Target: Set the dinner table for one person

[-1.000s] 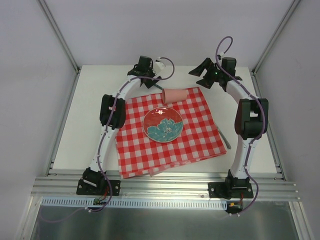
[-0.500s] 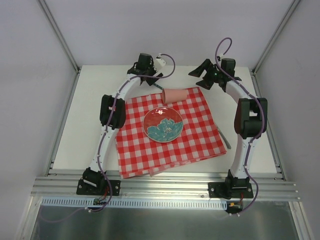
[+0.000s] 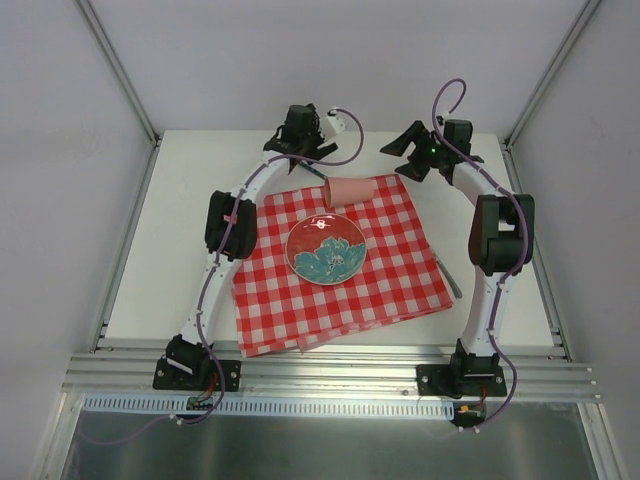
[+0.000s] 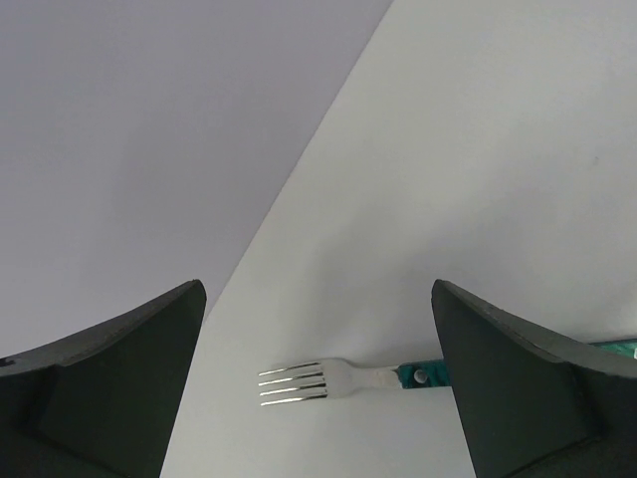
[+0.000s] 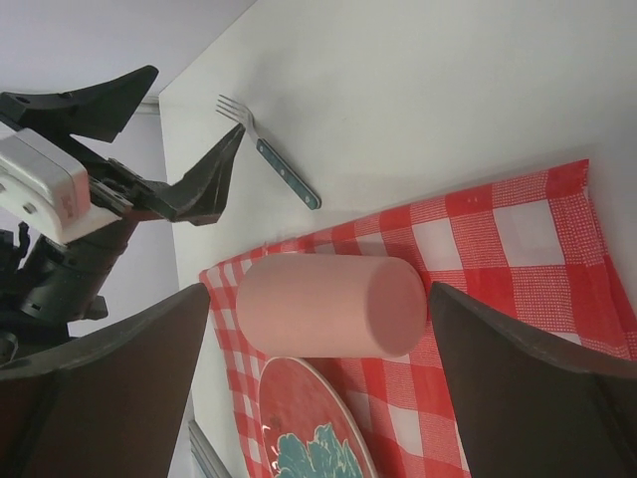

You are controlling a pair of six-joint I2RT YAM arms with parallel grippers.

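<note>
The off-white dinner table (image 3: 180,230) holds a red-and-white checked cloth (image 3: 340,265). A red plate with a teal flower (image 3: 326,248) sits on the cloth. A pink cup (image 3: 350,190) lies on its side at the cloth's far edge, seen between my open right gripper's (image 5: 318,294) fingers. A fork with a teal handle (image 4: 338,380) lies on the bare table beyond the cloth. My left gripper (image 4: 317,289) is open above the fork, not touching it. In the top view my left gripper (image 3: 300,150) and right gripper (image 3: 400,158) both hover near the table's back.
A knife (image 3: 448,277) lies along the cloth's right edge beside the right arm. Grey walls enclose the table at the back and sides. An aluminium rail (image 3: 330,365) runs along the near edge.
My left gripper has moved a little to the right and toward the back wall. The right gripper, the cup and the plate have stayed put.
</note>
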